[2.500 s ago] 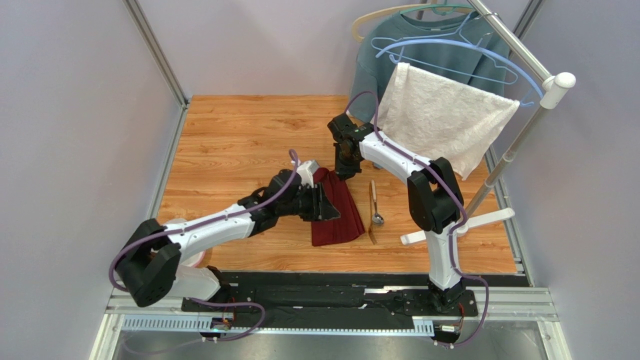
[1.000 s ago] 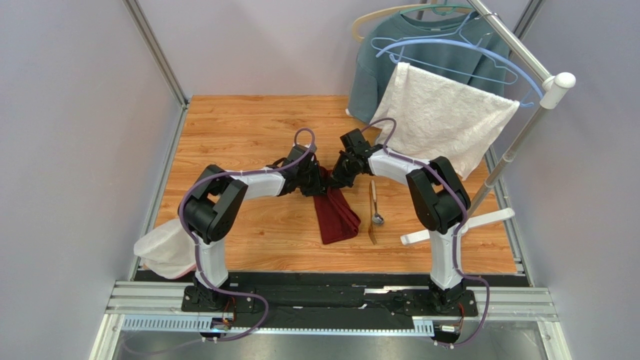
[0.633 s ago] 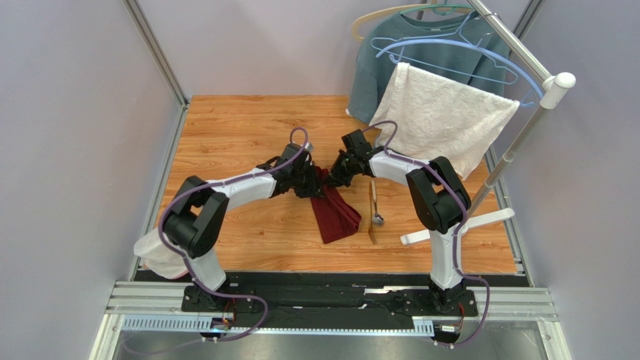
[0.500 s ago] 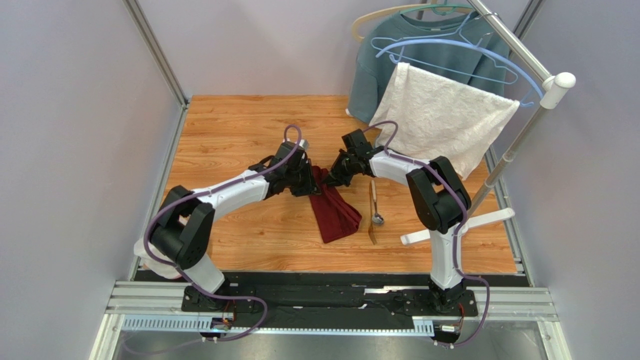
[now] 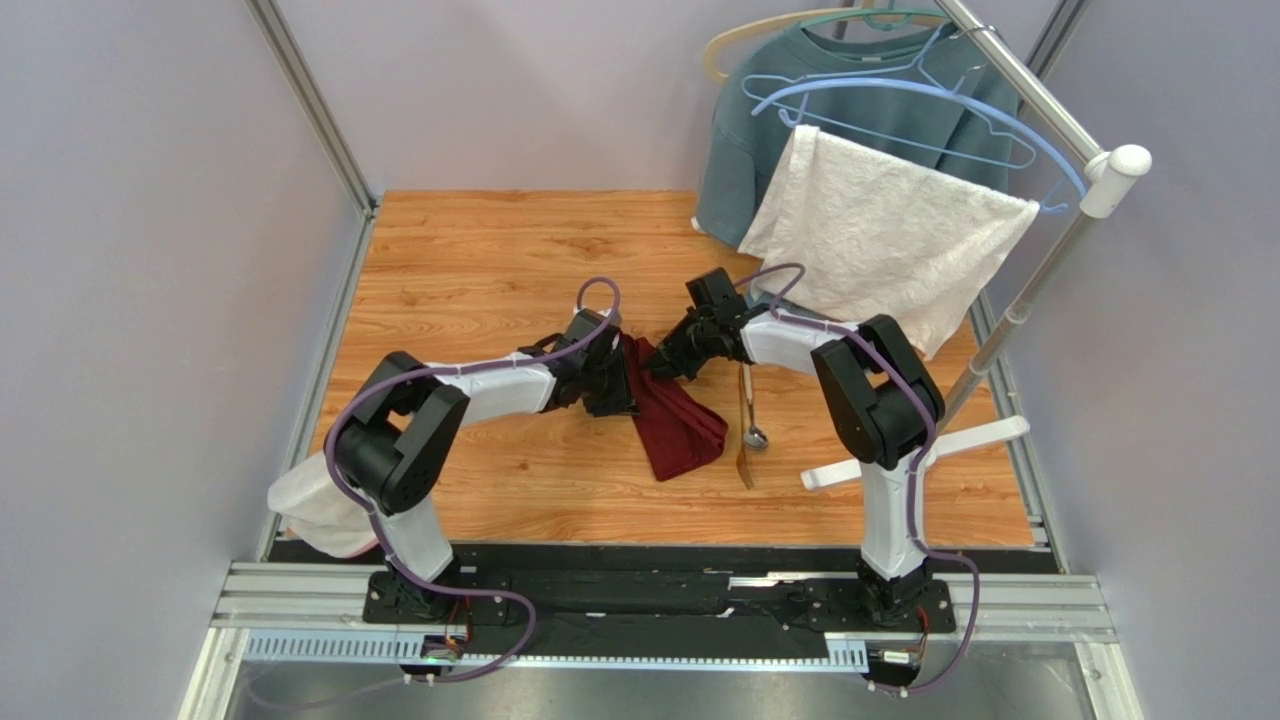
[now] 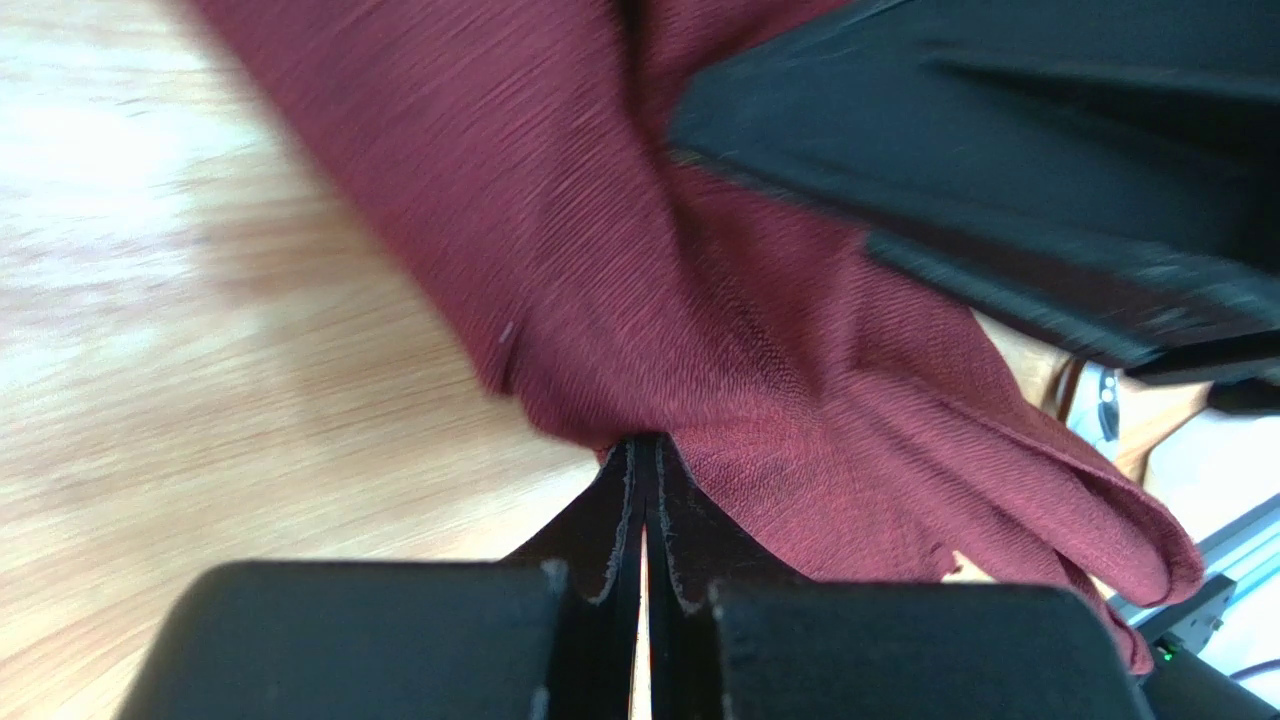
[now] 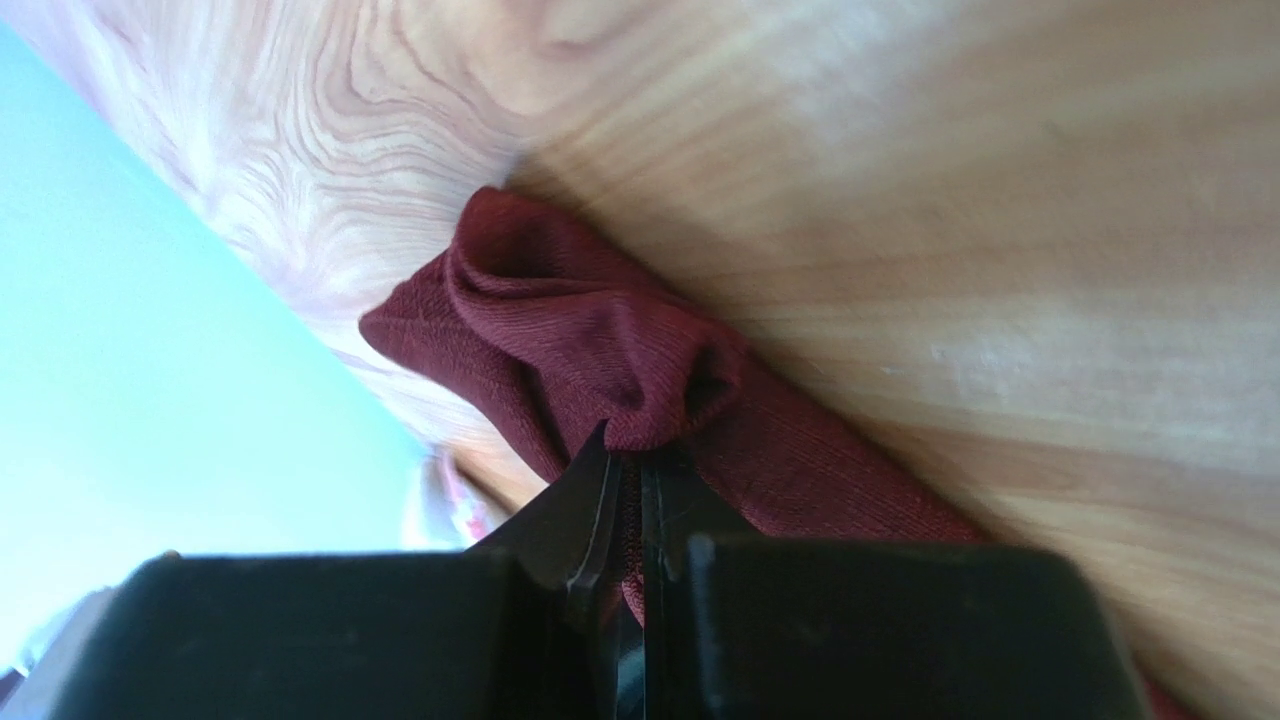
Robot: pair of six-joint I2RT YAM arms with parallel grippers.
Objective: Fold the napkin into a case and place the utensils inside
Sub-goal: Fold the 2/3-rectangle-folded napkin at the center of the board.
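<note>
The maroon napkin [image 5: 679,420] lies on the wooden table as a narrow bunched strip, its far end raised between both grippers. My left gripper [image 5: 621,378] is shut, pinching the napkin's [image 6: 751,300] gathered edge at its fingertips [image 6: 646,450]. My right gripper [image 5: 670,357] faces it from the right, shut on a puckered fold of napkin [image 7: 571,330] that shows between its fingers [image 7: 631,465]. The utensils lie just right of the cloth: a silver spoon [image 5: 754,438] and a slim golden-brown spatula [image 5: 744,468], side by side and untouched.
A white textured towel [image 5: 887,233] and a grey-blue sweatshirt [image 5: 751,120] hang on a rack at the back right. The rack's white foot [image 5: 917,450] rests right of the utensils. A pale cloth bundle [image 5: 323,503] lies at the near left edge.
The left arm came down from above the napkin to its far end, opposite the right gripper. The napkin became narrower and more bunched. Both grippers have drifted slightly nearer.
</note>
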